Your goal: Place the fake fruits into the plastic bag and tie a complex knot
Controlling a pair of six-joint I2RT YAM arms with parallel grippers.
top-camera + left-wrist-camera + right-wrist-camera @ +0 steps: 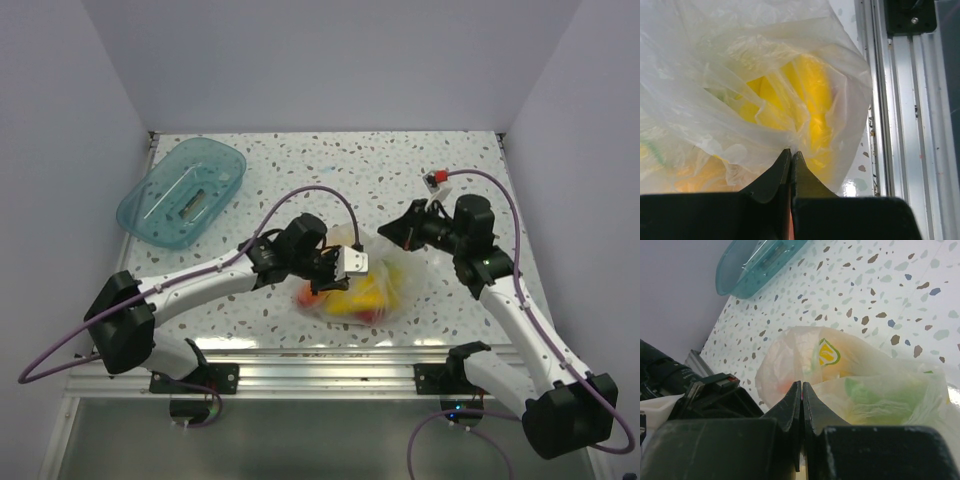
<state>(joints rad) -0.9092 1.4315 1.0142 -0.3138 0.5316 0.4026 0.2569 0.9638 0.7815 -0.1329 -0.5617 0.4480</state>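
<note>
The plastic bag [388,284] lies on the speckled table near the front edge, with the fake fruits [352,300] inside it, yellow and red showing through. My left gripper [345,263] is shut, pinching a gather of the bag's film at its tips [791,151]; a yellow banana piece [815,100] shows through the film. My right gripper [388,233] is shut at the bag's upper right side. In the right wrist view its tips [802,384] meet the bag [790,355], and film seems caught between them. A green piece [865,390] shows inside.
The teal translucent tray [150,215] sits at the back left, holding no fruit, and also shows in the right wrist view [740,275]. A small red and white part [433,180] is fixed to my right gripper. The metal rail [320,370] runs along the front edge [905,100].
</note>
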